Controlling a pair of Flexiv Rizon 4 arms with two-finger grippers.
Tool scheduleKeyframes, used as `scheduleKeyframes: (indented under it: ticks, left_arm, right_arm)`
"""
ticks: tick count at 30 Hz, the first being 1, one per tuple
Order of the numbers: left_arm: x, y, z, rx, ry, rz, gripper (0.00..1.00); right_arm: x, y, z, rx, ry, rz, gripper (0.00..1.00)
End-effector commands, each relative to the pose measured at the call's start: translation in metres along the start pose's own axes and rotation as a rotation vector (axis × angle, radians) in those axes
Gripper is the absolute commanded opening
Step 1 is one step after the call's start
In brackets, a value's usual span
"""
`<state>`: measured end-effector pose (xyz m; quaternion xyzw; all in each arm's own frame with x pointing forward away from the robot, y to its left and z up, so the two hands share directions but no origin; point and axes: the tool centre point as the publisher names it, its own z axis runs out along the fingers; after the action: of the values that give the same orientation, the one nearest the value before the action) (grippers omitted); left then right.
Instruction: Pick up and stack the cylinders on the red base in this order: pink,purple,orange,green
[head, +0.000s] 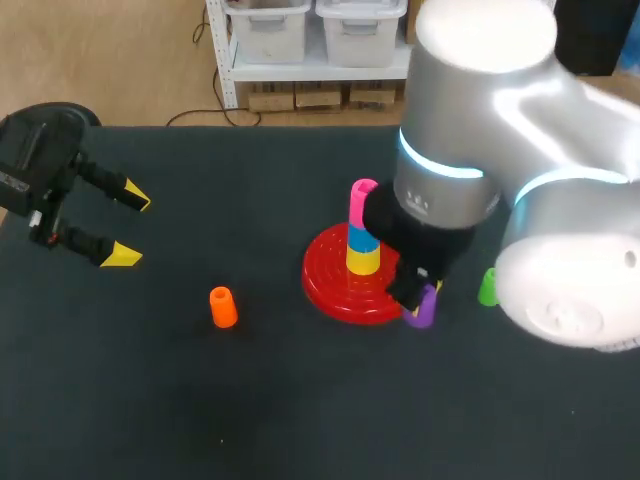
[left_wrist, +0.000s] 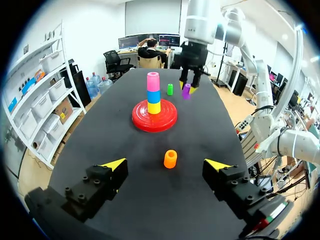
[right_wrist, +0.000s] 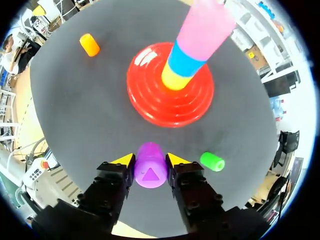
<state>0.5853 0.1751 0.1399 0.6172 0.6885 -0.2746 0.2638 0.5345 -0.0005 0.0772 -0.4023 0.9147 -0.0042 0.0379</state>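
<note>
Clock bearings are taken from above, with the red base (right_wrist: 150, 105) at the dial's centre and twelve toward the table's far edge.

The right gripper (right_wrist: 150, 160) is closed on the purple cylinder (right_wrist: 150, 170), one yellow tip on each side of its round wall. It hangs just beside the base rim at about four o'clock. The piece looks like small moulded plastic, so I judge it light, stiff and smooth. A firm squeeze should not hurt it, but the curved wall could twist or slip if the hold is loose. A grip across the middle of the wall, as here, seems right.

On the base stand yellow (right_wrist: 175, 79), blue (right_wrist: 185, 59) and the pink cylinder (right_wrist: 205, 25) on top. The column is tall and narrow, so a side knock might topple it. The purple piece likely needs to rise above the pink top before crossing over.

The green cylinder (right_wrist: 212, 161) lies near at three o'clock. The orange cylinder (right_wrist: 90, 45) sits well apart at about eight. Farther out at nine to ten, the left gripper (head: 128, 225) hangs with its jaws spread wide and nothing in them, near the table (head: 200, 400) edge.
</note>
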Motion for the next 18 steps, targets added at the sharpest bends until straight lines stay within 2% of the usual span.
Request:
scheduleKeyframes:
  ticks: [1,8,18]
  left_arm:
    - [0.001,0.000,0.000,0.000,-0.002,0.002,1.00]
    - [0.001,0.000,0.000,0.000,-0.002,0.002,1.00]
    - [0.001,0.000,0.000,0.000,-0.002,0.002,1.00]
  right_arm:
    - [-0.012,-0.005,-0.036,0.019,0.002,-0.012,0.00]
    - [-0.053,-0.020,-0.084,0.085,-0.012,-0.046,0.00]
    - [-0.111,-0.039,-0.111,0.108,0.004,-0.072,0.00]
